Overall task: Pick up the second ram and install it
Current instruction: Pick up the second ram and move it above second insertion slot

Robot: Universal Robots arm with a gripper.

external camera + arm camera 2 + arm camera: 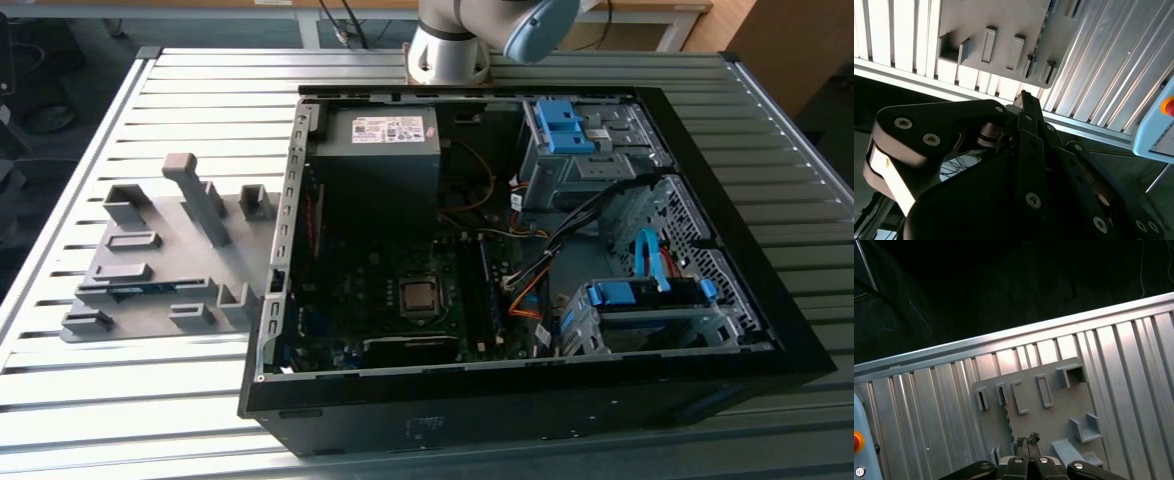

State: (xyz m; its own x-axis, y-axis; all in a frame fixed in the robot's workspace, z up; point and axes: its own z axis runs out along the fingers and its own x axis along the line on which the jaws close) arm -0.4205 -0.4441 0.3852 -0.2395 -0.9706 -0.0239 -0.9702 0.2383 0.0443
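Note:
The second ram point(134, 290) is a thin dark blue-green stick standing on edge in the grey holder plate point(160, 250), at the exterior view's left beside the open computer case point(534, 250). Both wrist views look down on that plate from high above. The ram point(1008, 421) runs along the edge of the plate point(1054, 405) in the first wrist view, and the ram point(1042, 30) lies at the plate's edge in the second wrist view. My gripper point(1027, 441) hangs well above the plate with its black fingers point(1024, 100) together and nothing between them.
The case and plate rest on a slatted metal table point(120, 400). The arm's base point(447, 50) stands behind the case. Inside are a power supply point(380, 135), blue drive bays point(641, 300) and loose cables. A pale blue box with a red button point(1168, 106) sits at the table's edge.

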